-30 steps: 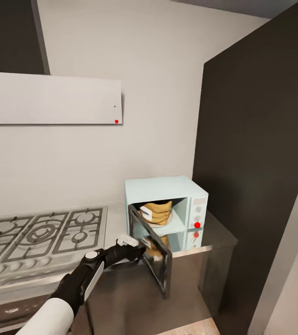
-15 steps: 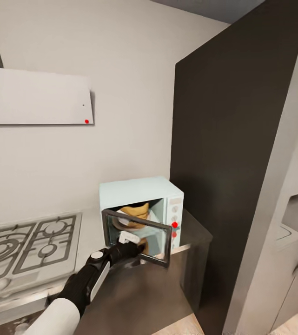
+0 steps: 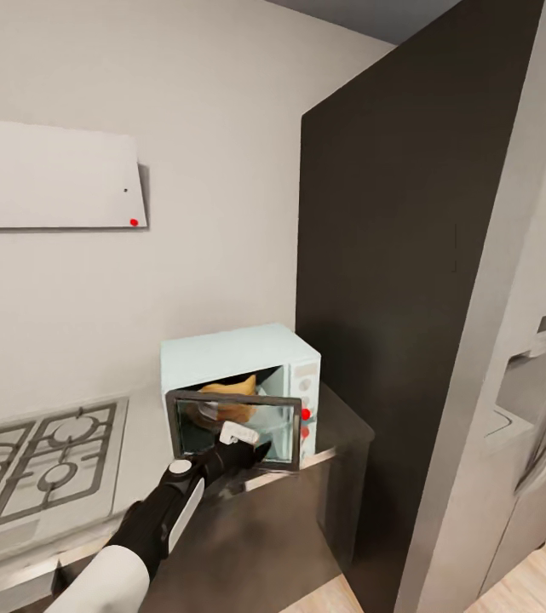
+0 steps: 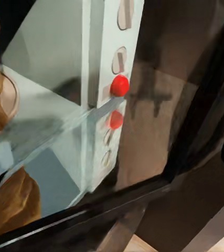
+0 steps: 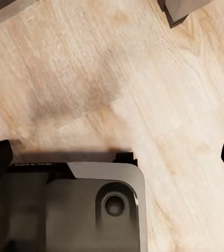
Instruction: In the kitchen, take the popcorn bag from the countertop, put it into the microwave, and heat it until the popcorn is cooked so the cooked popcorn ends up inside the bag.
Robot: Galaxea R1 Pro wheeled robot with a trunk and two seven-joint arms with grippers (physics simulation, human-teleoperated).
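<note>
Head view: microwave (image 3: 237,358) panel markings too small to read.

Gas hob (image 3: 43,464) at left beneath white range hood (image 3: 51,174); tall dark cabinet panel (image 3: 383,281) at right; pale wood floor (image 5: 117,84).

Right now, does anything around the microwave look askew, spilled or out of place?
Nothing is spilled or damaged. The popcorn bag sits inside the microwave, whose door is not fully shut, with the left gripper at it.
</note>
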